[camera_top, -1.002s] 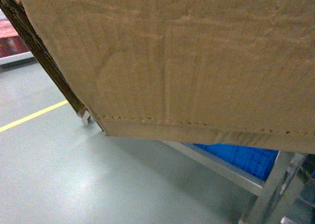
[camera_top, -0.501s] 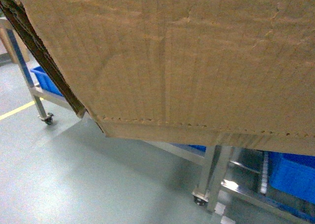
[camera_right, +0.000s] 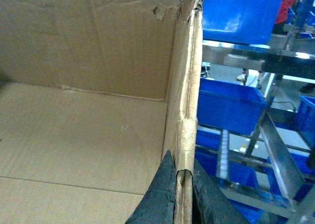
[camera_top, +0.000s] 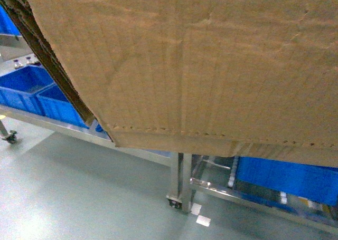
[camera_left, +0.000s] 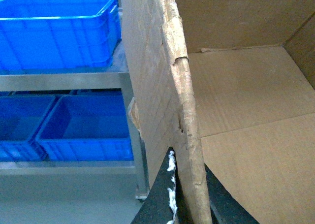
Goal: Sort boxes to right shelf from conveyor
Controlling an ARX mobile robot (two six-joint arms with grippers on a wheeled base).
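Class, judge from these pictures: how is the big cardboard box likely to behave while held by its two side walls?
The cardboard box looks empty, so probably light. Each gripper, left and right, pinches one thin, ragged wall, which may flex or tear. It already hangs tilted, so it could swing.

This is a warehouse or factory storage area. Steel racks (camera_top: 182,179) on small caster wheels (camera_top: 174,202) stand on a smooth grey-green painted floor (camera_top: 79,198), the kind laid in industrial halls. Their flat metal tiers carry rows of identical blue plastic bins (camera_left: 59,29), stacked on upper and lower levels (camera_left: 81,128). Rows of small white rollers (camera_right: 224,155) run along the lower rails, as on flow shelving. A large plain cardboard box (camera_top: 211,66) with torn edges, of the shipping sort, fills much of the head view.
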